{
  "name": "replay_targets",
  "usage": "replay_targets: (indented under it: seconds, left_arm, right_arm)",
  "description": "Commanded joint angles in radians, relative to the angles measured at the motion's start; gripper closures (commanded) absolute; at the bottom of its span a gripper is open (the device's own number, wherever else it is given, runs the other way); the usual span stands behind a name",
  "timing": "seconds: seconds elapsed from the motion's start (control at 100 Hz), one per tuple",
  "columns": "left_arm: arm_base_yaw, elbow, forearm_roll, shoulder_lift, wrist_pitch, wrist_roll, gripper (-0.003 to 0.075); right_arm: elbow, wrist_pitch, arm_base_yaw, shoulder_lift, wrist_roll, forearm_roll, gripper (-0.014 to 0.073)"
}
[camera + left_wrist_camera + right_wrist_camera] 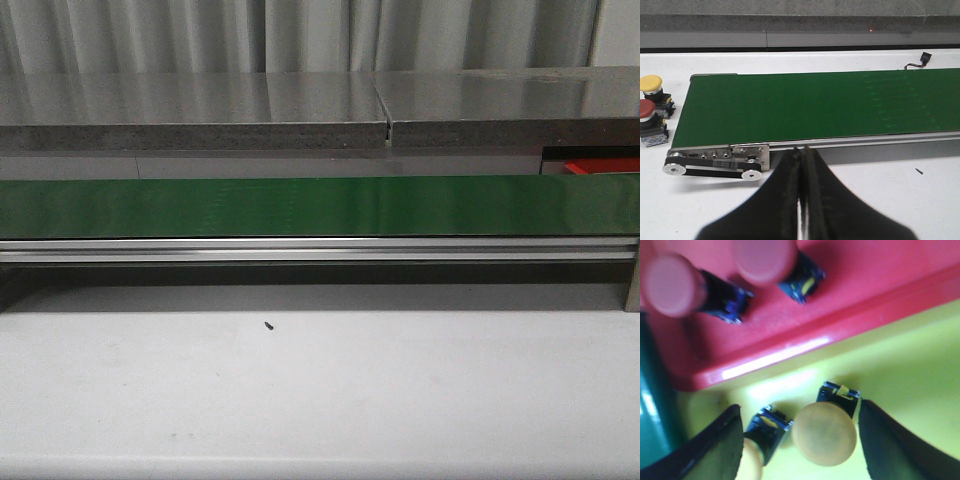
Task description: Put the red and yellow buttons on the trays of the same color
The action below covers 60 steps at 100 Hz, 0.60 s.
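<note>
In the left wrist view a yellow button [651, 84] and a red button [646, 111] stand on the white table beside the end of the green belt [815, 105]. My left gripper [802, 154] is shut and empty, hovering over the table in front of the belt. In the right wrist view my right gripper [799, 407] is open low over the yellow tray [910, 360]. Two yellow buttons [825, 432] [752, 460] lie on the tray between its fingers. Beside it, the red tray [790, 330] holds two red buttons [672, 285] [765, 257]. Neither gripper shows in the front view.
The conveyor's green belt [320, 205] runs across the front view, with its metal rail [320, 248] below. A corner of the red tray [603, 165] peeks out at the far right behind the belt. A small dark speck [269, 325] lies on the white table [320, 400].
</note>
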Motion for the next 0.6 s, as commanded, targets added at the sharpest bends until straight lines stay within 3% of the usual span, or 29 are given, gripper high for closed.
replay_targets:
  seconds: [0.0,0.17,0.34,0.59]
  left_arm:
    - [-0.008,-0.029,-0.02,0.003,-0.068,-0.003,0.0739]
    - [-0.008,-0.029,-0.02,0.003,-0.068,-0.003,0.0739]
    - [-0.008,-0.029,-0.02,0.003,-0.068,-0.003,0.0739]
    - [-0.008,-0.029,-0.02,0.003,-0.068,-0.003,0.0739]
  right_arm:
    - [-0.03,-0.036,0.011,-0.12,-0.03,0.052,0.0095]
    - [-0.03,-0.07,0.079,-0.247,-0.079,0.071,0.0095]
    - [-0.013,-0.113,0.211,-0.371,-0.107,0.068,0.0095]
    - [0.166,-0.262,0.458,-0.566,-0.114,-0.069,0.0095]
